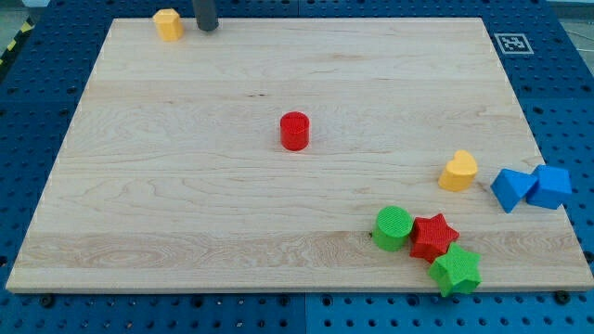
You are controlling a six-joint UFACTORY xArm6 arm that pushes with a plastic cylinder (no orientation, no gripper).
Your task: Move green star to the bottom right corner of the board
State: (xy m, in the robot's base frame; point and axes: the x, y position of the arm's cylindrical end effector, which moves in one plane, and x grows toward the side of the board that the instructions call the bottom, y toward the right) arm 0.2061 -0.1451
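Upright at the view's top, my tip point(206, 28) stands far from the green star point(456, 270).

The dark rod enters at the view's top edge, which cuts off everything above its lower stretch; my tip point(206, 28) shows just beside the yellow block point(168, 24) at the board's top left. The red star point(432, 236) hides part of the green cylinder point(393, 227) and touches the green star point(456, 270), their meeting edges hard to separate. Two blue blocks point(531, 186) press together at the board's right edge, their exact shapes unclear. The printed marker point(511, 43) is too small to read.
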